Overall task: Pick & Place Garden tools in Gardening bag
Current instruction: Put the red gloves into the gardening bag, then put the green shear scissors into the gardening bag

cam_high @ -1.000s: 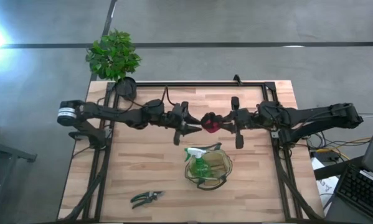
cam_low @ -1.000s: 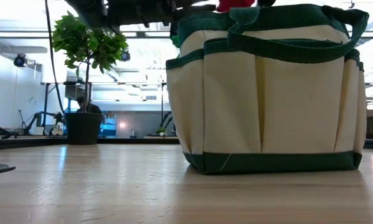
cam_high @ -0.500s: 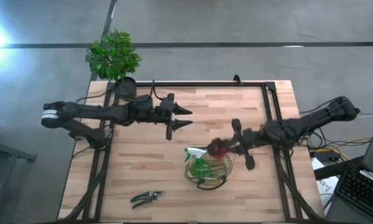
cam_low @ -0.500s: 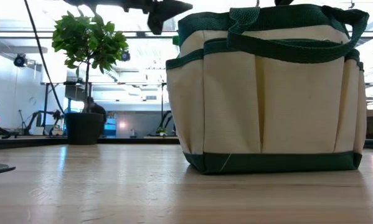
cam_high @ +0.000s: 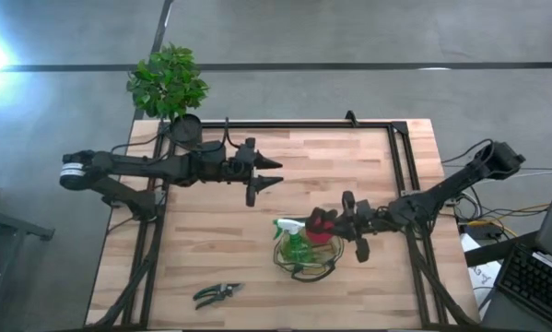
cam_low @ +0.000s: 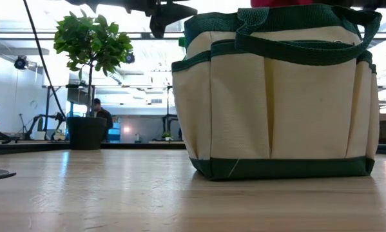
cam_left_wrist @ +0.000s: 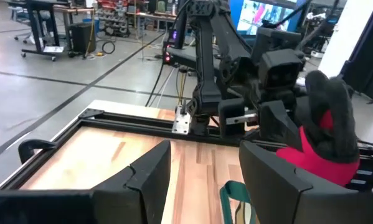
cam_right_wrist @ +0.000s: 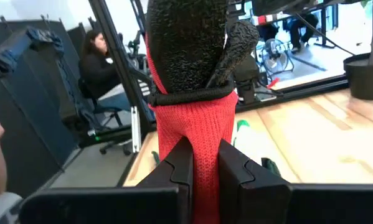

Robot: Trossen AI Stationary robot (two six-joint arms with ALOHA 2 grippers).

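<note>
From above, the red-and-black glove [cam_high: 322,224] is seen pinched in the right gripper [cam_high: 331,224] jaws over the rim of the gardening bag [cam_high: 305,249], beside the green spray bottle [cam_high: 292,242] standing in it. The left gripper [cam_high: 274,172] is held with jaws spread over bare tabletop [cam_high: 211,240], well apart; pruning shears [cam_high: 216,293] lie near the front edge.

At table height, red fabric is glimpsed just above the bag's green trim.

In the right wrist view, the jaws are pressed on the glove's red cuff.

Red-and-black glove [cam_high: 322,222] over upright tan bag [cam_high: 305,250] holding green spray bottle [cam_high: 294,242]; shears [cam_high: 217,293] on table.
</note>
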